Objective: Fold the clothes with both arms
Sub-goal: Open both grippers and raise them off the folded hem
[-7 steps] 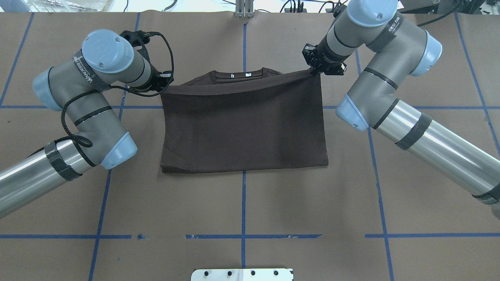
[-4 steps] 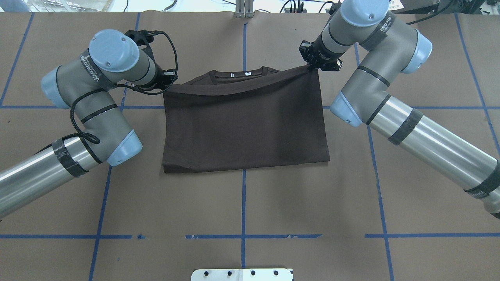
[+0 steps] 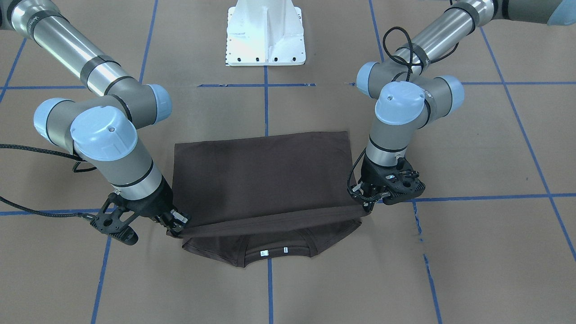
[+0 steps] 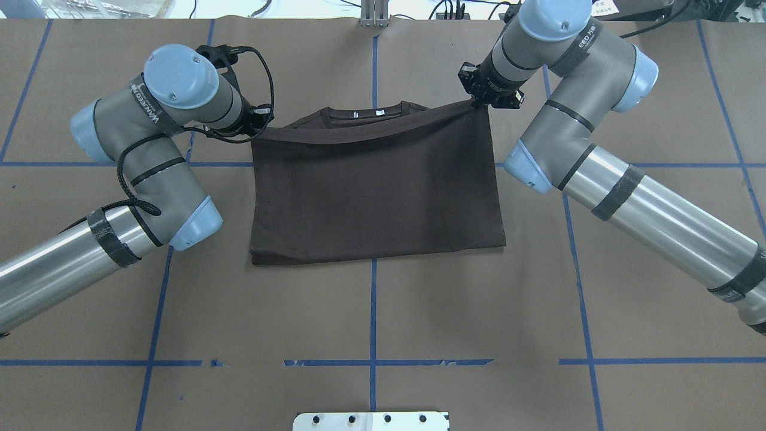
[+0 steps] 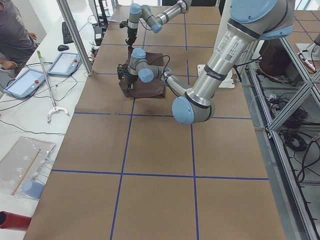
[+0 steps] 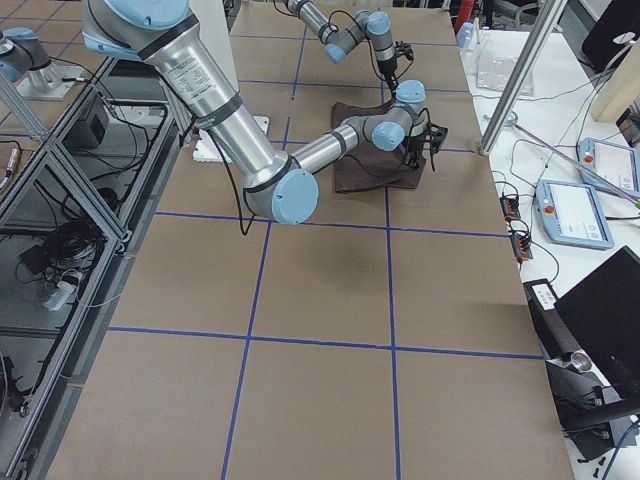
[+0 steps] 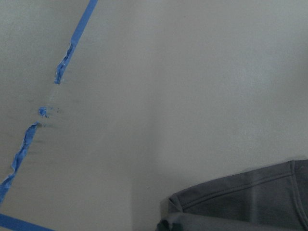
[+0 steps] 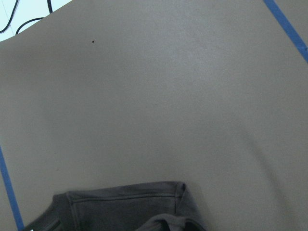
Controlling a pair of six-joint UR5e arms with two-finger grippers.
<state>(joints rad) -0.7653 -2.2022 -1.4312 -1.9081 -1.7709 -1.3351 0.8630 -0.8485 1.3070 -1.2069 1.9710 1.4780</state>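
We observe both arms shifted slightly inward since the earlier frame; left gripper [image 4: 258,124] and right gripper [image 4: 479,103] each pinch a lifted corner of the T-shirt [image 4: 377,191].

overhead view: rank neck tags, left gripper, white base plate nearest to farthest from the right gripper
From the right gripper, pinching the shirt's far right corner:
1. Neck tags: on the collar, to its left.
2. Left gripper: at the shirt's far left corner.
3. Base plate: near edge, centre.

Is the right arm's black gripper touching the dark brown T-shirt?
Touching. The overhead view shows the right gripper pinching the T-shirt at its folded-over edge's corner.
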